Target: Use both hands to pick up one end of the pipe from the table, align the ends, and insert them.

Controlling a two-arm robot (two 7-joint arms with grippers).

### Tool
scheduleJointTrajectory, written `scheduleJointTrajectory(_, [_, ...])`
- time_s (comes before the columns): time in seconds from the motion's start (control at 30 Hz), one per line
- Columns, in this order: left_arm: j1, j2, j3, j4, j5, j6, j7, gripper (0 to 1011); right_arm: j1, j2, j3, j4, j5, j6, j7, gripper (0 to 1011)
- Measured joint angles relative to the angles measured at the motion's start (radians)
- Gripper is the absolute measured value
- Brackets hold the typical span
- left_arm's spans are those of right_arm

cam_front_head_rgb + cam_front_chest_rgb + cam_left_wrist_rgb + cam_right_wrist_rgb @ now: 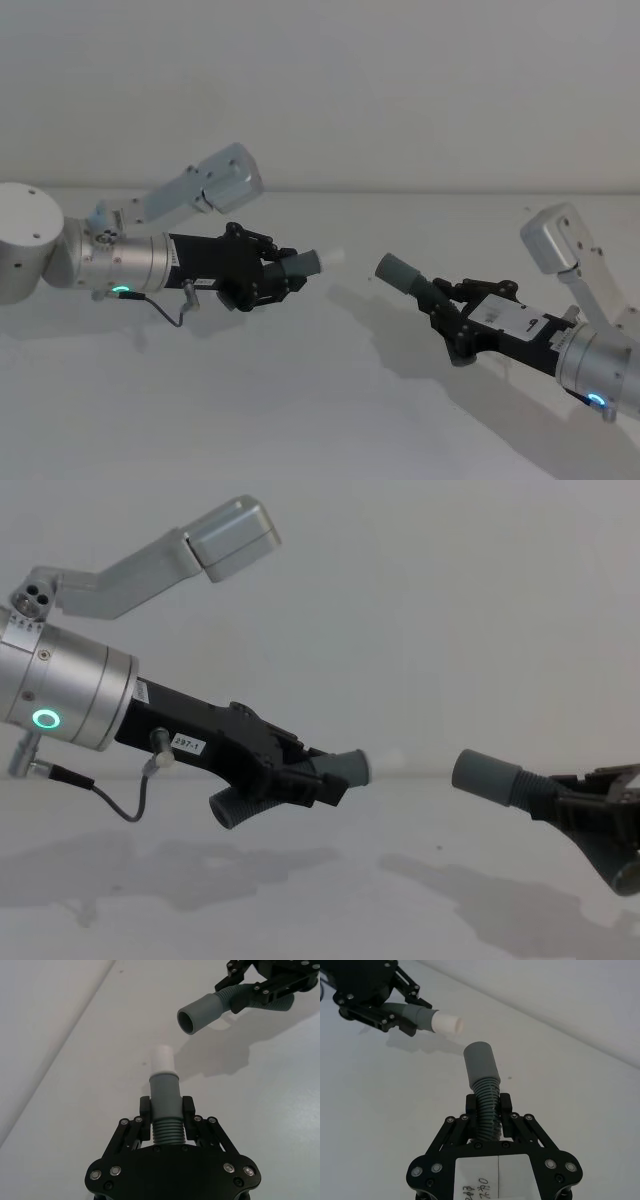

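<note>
Pipe pieces were both held off the table, over its middle, ends facing across a clear gap. Lighter piece: ribbed grey hose, smooth collar, narrow white tip. Darker piece: ribbed hose ending in a wide smooth socket, mouth open toward the tip. Left pincer was clenched on the lighter piece where the ribs meet the collar, leaving collar and tip free to enter. Right pincer was clenched on the darker piece's ribs just behind the socket, likewise leaving the mouth unobstructed. In the head view the socket angled up toward the far left, the tip toward the right; axes looked not quite in line. Judged: alignment step in hand, insertion not yet done.
</note>
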Motion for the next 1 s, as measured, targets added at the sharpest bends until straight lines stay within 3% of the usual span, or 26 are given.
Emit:
scheduleJointTrajectory(0.6, [-0.055,0.014,0.052,0.052,-0.027,-0.026,-0.14,365,0.022,0.037,-0.01,0.038,0.065,-0.045,0.107,263])
scheduleJointTrajectory(1.0, [-0.072,0.019,0.07,0.063,-0.036,-0.033,-0.169,365,0.045,0.055,-0.039,0.055,0.084,-0.051,0.158,263])
